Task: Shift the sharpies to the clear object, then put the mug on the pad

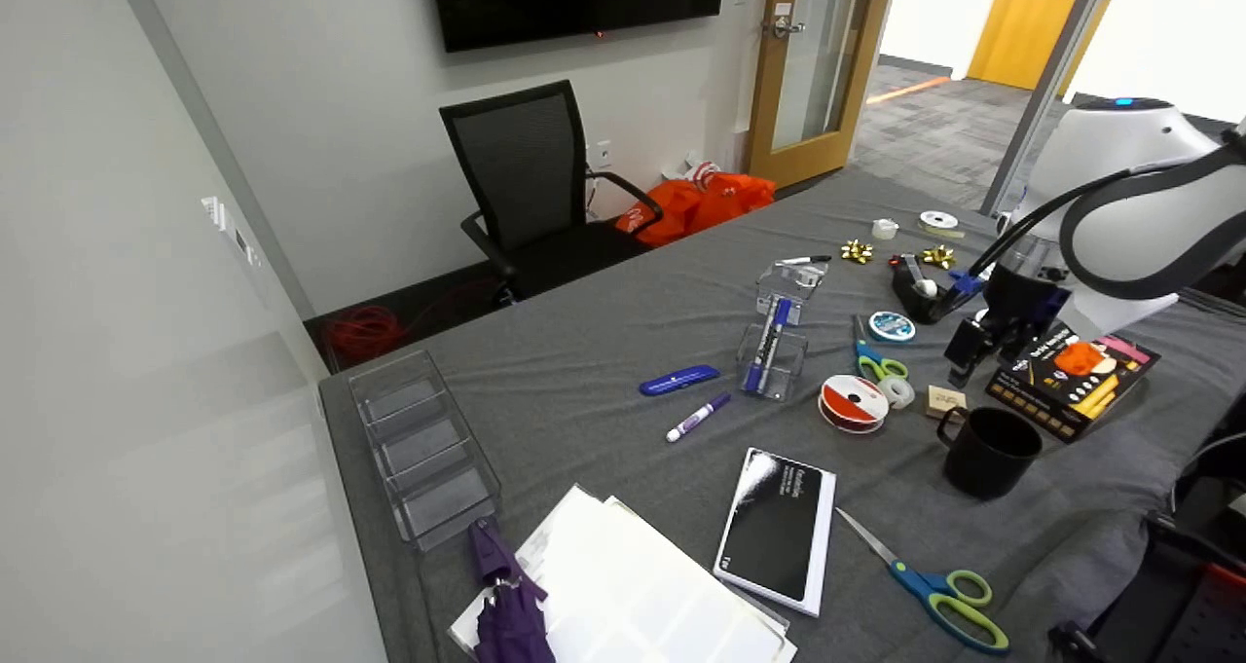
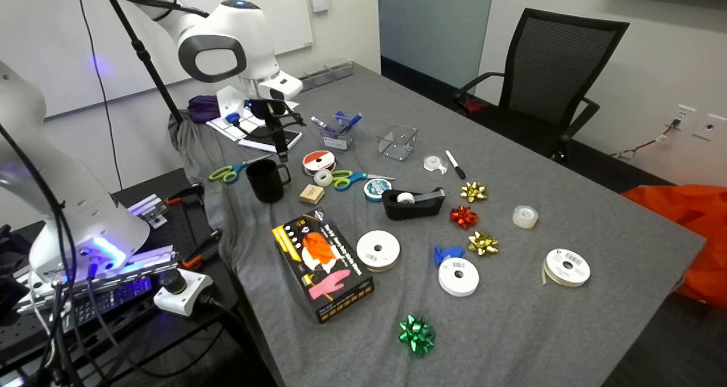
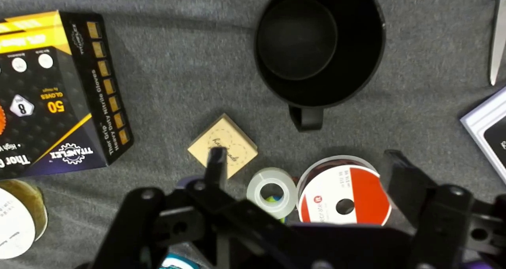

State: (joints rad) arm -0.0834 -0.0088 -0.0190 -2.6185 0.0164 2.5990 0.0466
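Bare grey cloth (image 1: 881, 468) parts the squat black mug (image 1: 991, 454) from the flat black rectangular pad (image 1: 774, 527); blue-and-green-handled metal scissors (image 1: 913, 577) edge that lane. A tan square block (image 3: 227, 140) and a round red-and-white ribbon spool (image 3: 336, 190) crowd the handle (image 3: 310, 119).

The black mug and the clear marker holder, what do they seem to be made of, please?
Black mug: matte, perhaps ceramic or coated metal; few highlights show. Clear marker holder: glossy, probably acrylic; a marker shows through its bright-edged wall.
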